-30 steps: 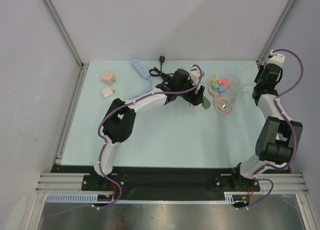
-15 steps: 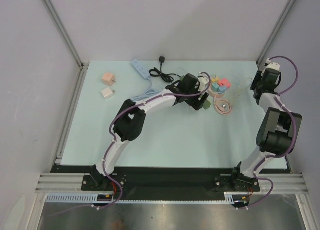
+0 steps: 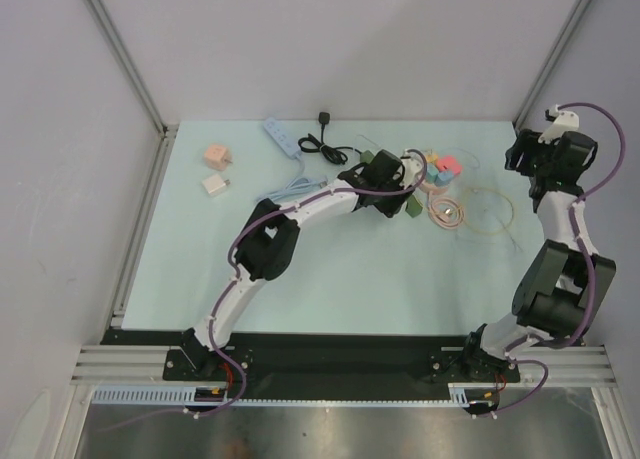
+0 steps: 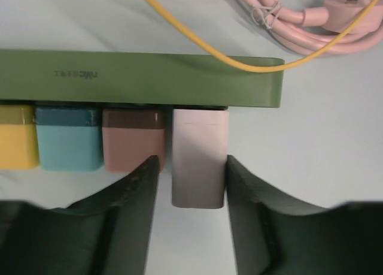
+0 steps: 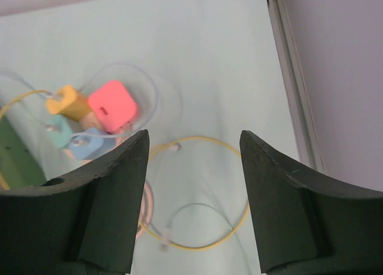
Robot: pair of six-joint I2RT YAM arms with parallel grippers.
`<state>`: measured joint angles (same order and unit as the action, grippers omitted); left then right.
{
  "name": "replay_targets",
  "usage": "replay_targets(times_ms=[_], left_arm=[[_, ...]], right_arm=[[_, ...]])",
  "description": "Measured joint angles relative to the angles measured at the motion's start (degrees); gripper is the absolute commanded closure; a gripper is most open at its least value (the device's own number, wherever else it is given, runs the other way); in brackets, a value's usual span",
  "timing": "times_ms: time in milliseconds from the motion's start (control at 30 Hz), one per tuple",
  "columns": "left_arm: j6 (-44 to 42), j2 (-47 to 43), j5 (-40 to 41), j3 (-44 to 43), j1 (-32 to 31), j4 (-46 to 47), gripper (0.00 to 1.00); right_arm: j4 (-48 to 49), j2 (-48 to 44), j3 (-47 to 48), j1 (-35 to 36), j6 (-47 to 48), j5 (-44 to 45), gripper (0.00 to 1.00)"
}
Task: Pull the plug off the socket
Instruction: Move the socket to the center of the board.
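The pull has not begun. In the left wrist view the green socket strip [image 4: 143, 77] runs across the upper half of the frame. The pale plug [image 4: 199, 161] sits seated against its lower edge at centre frame, next to a brown plug [image 4: 133, 137], a teal plug [image 4: 66, 138] and a yellow plug [image 4: 17, 137] to its left.

The left gripper [image 4: 192, 162] straddles the pale plug with its jaws narrowed around it. The finger on the frame's right looks pressed to the plug's side, but a sliver of table shows on the other side, so I cannot tell whether the clamp is firm.

The right gripper [image 5: 192, 149] hangs wide and empty over loose coloured adapters and a yellow cable [image 5: 236, 152].

The approach and alignment look done. By my reading, what is left is a sure grip, then drawing the plug straight out toward the bottom of the frame.
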<state>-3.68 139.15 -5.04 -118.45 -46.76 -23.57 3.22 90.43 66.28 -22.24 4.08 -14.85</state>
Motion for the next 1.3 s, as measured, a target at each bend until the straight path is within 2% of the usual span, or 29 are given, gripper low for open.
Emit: replay_targets(times_ms=[33,67,133,167,200,300,500,633,733,967,1233,1300], left_arm=[[-0.2,0.2,0.0,-0.3,-0.1,0.0,0.58],[-0.3,0.3,0.1,-0.6,-0.2,-0.1,0.7],[-1.4,0.3,0.4,-0.7,-0.6,-0.2,0.84],[-1.2,0.3,0.7,-0.7,-0.9,-0.1,0.97],[-1.6,0.3,1.1,-0.5,-1.1,0.0,1.0],[-2.7,-1.3,2.1,2.6,-1.5,1.9,1.0],[-5.9,-13.7,2.8,21.7,-3.2,5.6,1.0],[-9.0,-24.4,4.7,34.2,-6.2,3.2,1.0],[-12.5,-29.7,6.7,38.6,-9.6,-1.4,1.0],[-19.3,-33.4,15.0,38.6,-16.3,-16.1,1.0],[-24.9,-32.5,25.9,35.0,-17.5,-31.3,0.99],[-25.7,-30.8,27.8,32.7,-17.7,-34.2,0.96]], right_arm=[[0.0,-1.4,0.0,-0.7,0.3,-2.3,0.33],[-0.1,-2.9,0.0,-1.3,0.6,-4.8,0.33],[-0.2,-5.8,0.0,-2.3,0.9,-10.1,0.33],[-0.4,-7.1,0.0,-2.8,0.9,-12.8,0.33],[-0.6,-8.5,0.0,-3.1,0.9,-15.4,0.34],[-1.0,-12.0,0.0,-3.3,-0.2,-22.0,0.34],[-1.0,-18.9,-2.4,0.1,-5.9,-30.7,0.34],[0.3,-22.0,-7.1,3.4,-10.4,-34.7,0.35],[0.7,-22.2,-9.7,4.2,-12.6,-36.3,0.35],[1.9,-21.3,-11.9,4.5,-15.0,-37.6,0.35],[3.0,-20.2,-12.1,4.6,-15.5,-38.2,0.36],[3.1,-20.0,-12.1,4.6,-15.5,-38.3,0.36]])
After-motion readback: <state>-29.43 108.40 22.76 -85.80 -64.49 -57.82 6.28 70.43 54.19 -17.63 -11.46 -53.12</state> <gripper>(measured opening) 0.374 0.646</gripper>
